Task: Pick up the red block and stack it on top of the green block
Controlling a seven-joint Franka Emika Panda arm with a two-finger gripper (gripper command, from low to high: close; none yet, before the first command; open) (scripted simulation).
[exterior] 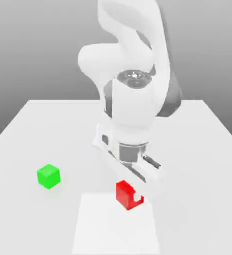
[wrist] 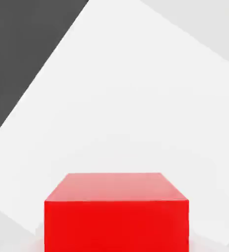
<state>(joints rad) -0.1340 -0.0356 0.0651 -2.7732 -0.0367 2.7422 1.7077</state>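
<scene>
At the white square's far edge, our end effector (exterior: 133, 195) is clamped on the red block (exterior: 123, 193). We lift straight, then carry toward nine o'clock, above the green block (exterior: 48, 176).

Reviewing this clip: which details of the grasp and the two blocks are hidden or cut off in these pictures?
- Exterior view: part of the red block is covered by a finger of the gripper, shut on it; whether the block has left the table cannot be told.
- Hand view: the red block runs off the picture's edge, hiding its base.
- Exterior view: the green block hides its own far faces.
</scene>
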